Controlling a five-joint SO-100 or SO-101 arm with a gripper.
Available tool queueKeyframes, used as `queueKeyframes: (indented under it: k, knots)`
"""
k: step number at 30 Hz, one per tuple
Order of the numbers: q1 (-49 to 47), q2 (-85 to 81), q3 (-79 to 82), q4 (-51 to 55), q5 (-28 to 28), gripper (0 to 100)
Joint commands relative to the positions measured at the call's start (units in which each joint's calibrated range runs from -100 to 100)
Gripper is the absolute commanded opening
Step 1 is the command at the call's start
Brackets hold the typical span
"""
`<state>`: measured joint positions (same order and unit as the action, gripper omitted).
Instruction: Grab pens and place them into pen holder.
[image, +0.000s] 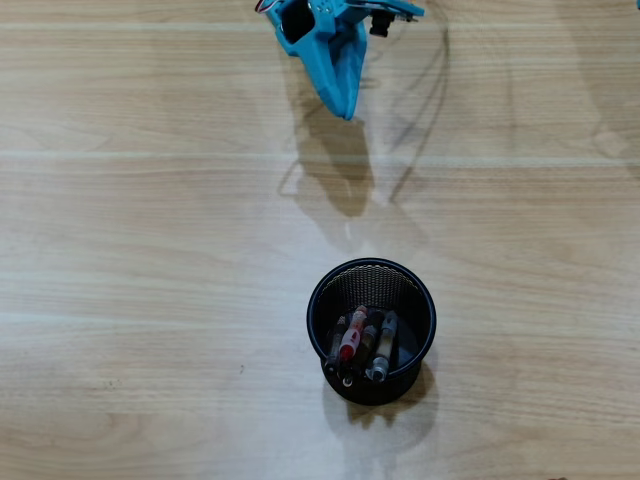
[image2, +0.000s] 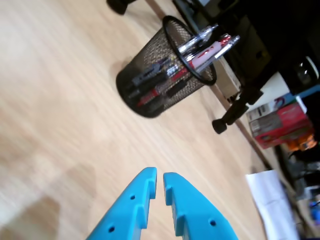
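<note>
The black wire-mesh pen holder (image: 316, 300) stands upright on the wooden table, in the lower middle of the overhead view. Several pens (image: 352, 338) lean inside it, a red-clear one among them, their tops against the near rim. In the wrist view the pen holder (image2: 145, 95) stands ahead, with the pens (image2: 212, 49) poking out past its rim. My blue gripper (image: 347, 110) hangs at the table's top edge, well away from the holder. In the wrist view the gripper (image2: 160, 176) has its jaws nearly together, with only a thin slit and nothing between them.
Beyond the table's far edge in the wrist view are a black clamp (image2: 231, 114), a red box (image2: 280, 122) and a white sheet (image2: 272, 200). The arm's shadow (image: 335, 180) falls on the wood between gripper and holder.
</note>
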<state>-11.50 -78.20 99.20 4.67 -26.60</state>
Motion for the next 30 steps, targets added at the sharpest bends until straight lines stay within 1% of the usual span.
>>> queueKeyframes:
  k: [1,6,7,14,25,30]
  knots:
    - [0.5,-7.1,0.3,14.8,7.1,3]
    - [2.6,-12.9,0.3,24.4,15.0,3]
    - [3.9,-15.0,0.3,27.5,17.4,3]
    - [6.7,-20.6,0.3,43.3,20.0,3]
    - [7.1,-20.6,0.2,44.2,20.7,3]
    - [10.1,-20.5,-0.1,44.2,20.4,2]
